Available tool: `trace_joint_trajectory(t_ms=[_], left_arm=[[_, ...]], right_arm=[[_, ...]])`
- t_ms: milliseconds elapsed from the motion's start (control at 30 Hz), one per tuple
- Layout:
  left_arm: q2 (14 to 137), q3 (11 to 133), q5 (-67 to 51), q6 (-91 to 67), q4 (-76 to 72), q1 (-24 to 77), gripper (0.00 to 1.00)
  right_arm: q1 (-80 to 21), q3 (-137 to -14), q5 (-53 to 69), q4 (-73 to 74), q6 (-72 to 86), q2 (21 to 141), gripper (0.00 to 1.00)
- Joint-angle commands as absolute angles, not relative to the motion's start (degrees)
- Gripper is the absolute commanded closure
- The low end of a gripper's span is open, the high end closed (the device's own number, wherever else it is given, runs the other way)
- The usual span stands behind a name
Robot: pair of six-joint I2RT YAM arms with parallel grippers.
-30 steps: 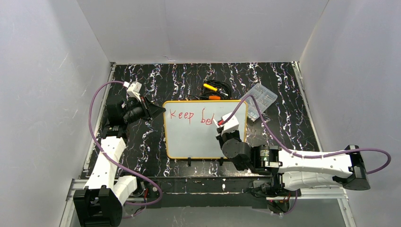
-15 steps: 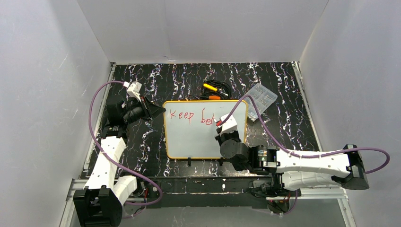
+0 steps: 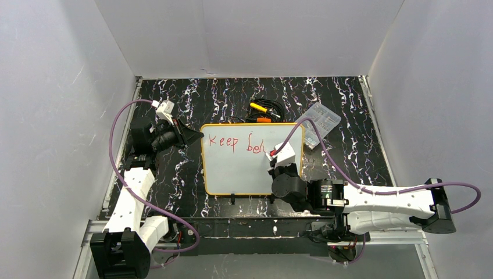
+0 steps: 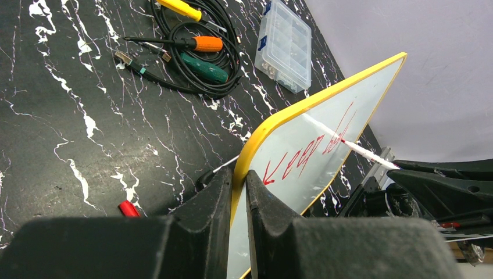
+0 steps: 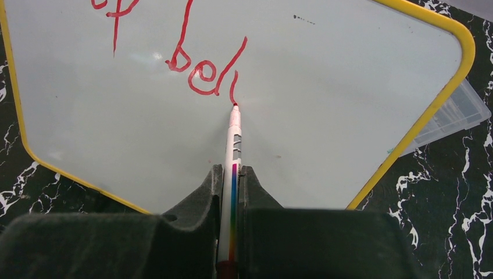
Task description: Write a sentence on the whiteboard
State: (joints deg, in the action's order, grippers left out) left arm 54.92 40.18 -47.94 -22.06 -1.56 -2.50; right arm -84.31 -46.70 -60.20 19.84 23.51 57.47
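Writing sentence [image 5: 200,75]: red lettering reads "Keep bel" plus short stroke. Right gripper [image 5: 232,171] clenched on marker [image 5: 234,131], tip touching whiteboard [image 5: 337,116] at foot of that stroke. Left gripper [image 4: 238,177] pinching board's yellow rim at far-left corner. Judgement: light even tip pressure, small strokes, left grip firm so board does not swing; little line room toward right rim. Beyond board: clear plastic box [image 4: 285,43], screwdrivers [image 4: 203,43] on cable coil [image 4: 231,49], well apart. Red cap [image 4: 128,208] near left gripper. Pen path unobstructed.
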Motion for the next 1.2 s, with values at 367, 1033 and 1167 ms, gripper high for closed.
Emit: trace_joint_trajectory(t_ms=[367, 1033, 1167], left_arm=[[54.0, 40.9, -50.0, -22.2, -1.3, -2.0, 0.99], [53.9, 41.0, -50.0, -22.2, -1.3, -2.0, 0.99], [53.8, 40.8, -50.0, -22.2, -1.3, -2.0, 0.99]], right_arm=[[-84.4, -47.9, -67.1, 17.3, 22.5, 57.9, 0.99], [-84.4, -47.5, -64.8, 10.8, 16.5, 55.1, 0.99], [-84.3, -48.1, -65.6, 12.1, 16.7, 54.3, 0.99]])
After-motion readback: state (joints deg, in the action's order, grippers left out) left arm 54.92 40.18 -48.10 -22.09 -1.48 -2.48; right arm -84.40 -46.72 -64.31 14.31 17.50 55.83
